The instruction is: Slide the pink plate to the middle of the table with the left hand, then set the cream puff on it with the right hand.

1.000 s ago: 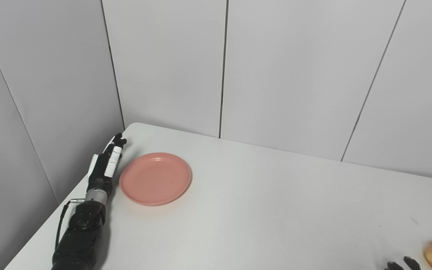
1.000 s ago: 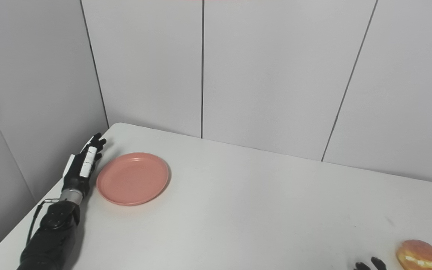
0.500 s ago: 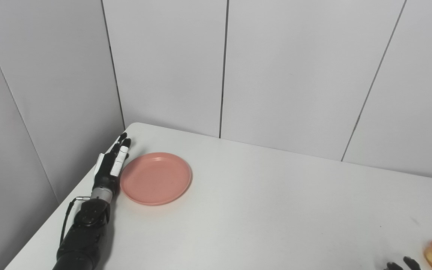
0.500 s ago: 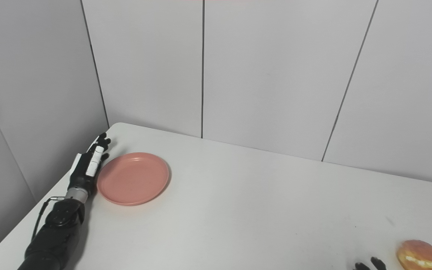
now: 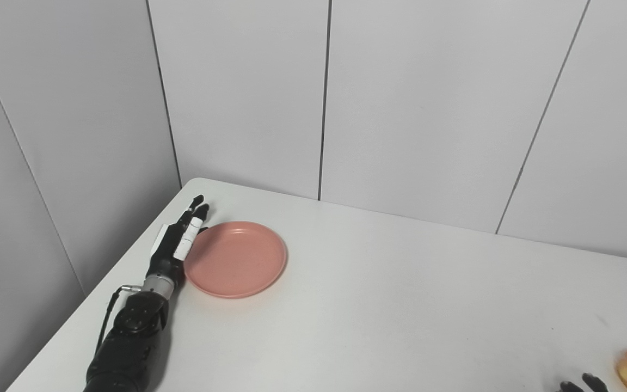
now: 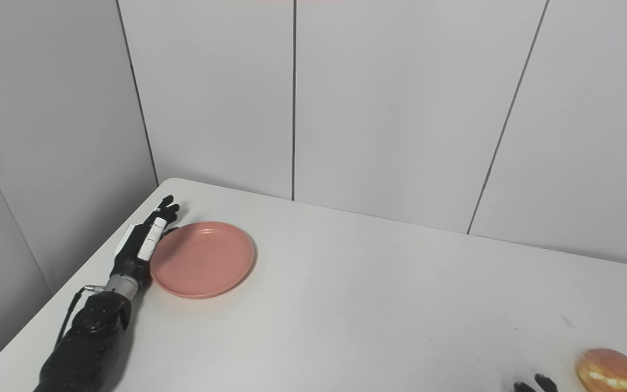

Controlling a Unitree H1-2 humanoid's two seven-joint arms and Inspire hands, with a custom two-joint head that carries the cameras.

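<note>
Since the earlier frames, the pink plate (image 5: 235, 259) sits slightly farther toward 3 o'clock, away from the table's left edge, and the left hand (image 5: 177, 245) has followed it. That hand lies flat against the plate's 9 o'clock rim, fingers straight and slightly spread, holding nothing. Bare white table (image 5: 379, 305) stretches from the plate toward 3 o'clock with nothing standing in the way. Grey wall panels (image 5: 411, 103) close off the table at 12 o'clock and 9 o'clock. At the 5 o'clock corner the cream puff (image 6: 608, 369) rests near the near edge, well apart from the plate. Just beside it, only the fingertips of the right hand (image 6: 534, 386) show; whether it is spread or closed cannot be told.
</note>
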